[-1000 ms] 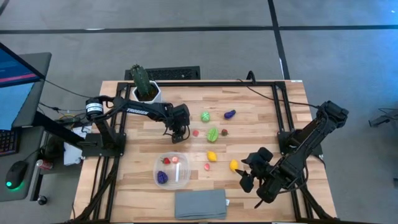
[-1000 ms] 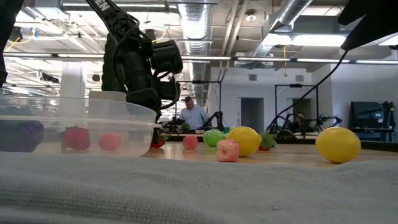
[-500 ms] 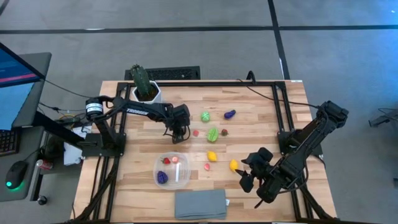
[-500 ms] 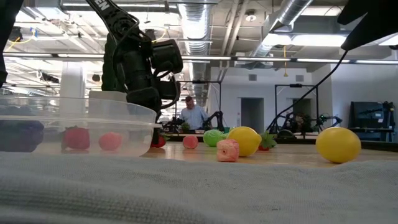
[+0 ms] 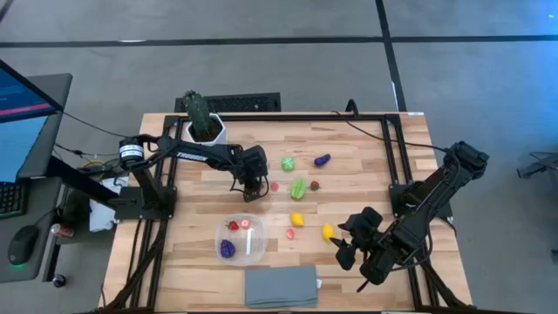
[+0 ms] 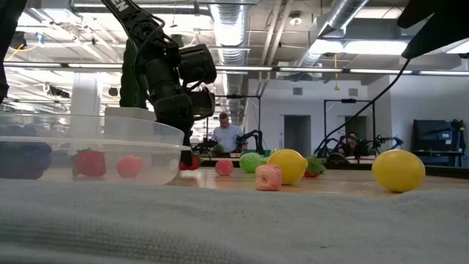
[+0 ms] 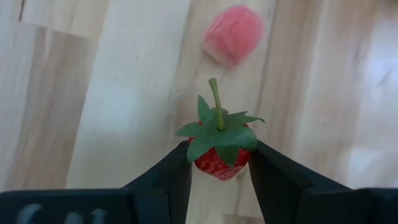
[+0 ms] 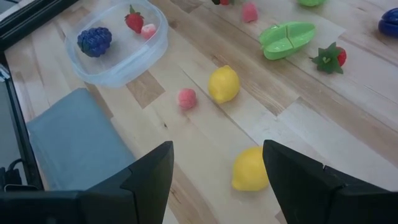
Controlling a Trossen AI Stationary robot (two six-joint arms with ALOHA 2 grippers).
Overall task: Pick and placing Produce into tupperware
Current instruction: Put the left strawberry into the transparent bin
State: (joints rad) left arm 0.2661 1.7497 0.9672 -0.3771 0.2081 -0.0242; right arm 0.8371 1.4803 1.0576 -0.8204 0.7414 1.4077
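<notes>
My left gripper (image 5: 251,188) points steeply down near the table's middle, shut on a red strawberry (image 7: 219,154) with a green leaf cap. The tupperware (image 5: 220,235) stands nearer the front edge and holds a purple berry (image 5: 227,249), a strawberry and a pink piece. More produce lies loose on the wood: green pieces (image 5: 298,187), a purple one (image 5: 322,160), pink ones (image 5: 289,234) and two yellow lemons (image 5: 296,219). My right gripper (image 5: 346,245) hangs open above the near right, just short of a lemon (image 8: 250,168). My left gripper pinches the strawberry's red body (image 7: 214,167) between its two fingers (image 7: 177,177), just below the leaf cap, coming from above and pointing steeply down. The stem and leaves face up toward the wrist. In the low view the berry (image 6: 192,163) sits at table height; whether it rests there I cannot tell.
A folded grey cloth (image 5: 281,285) lies at the front edge, before the tupperware. A cactus in a white pot (image 5: 201,118) stands at the far left corner. A pink piece (image 7: 233,34) lies just beyond the held strawberry. People sit far off in the room (image 6: 226,136).
My left gripper has shut on the strawberry and turned a little at the wrist, staying in place. The right arm has kept still.
</notes>
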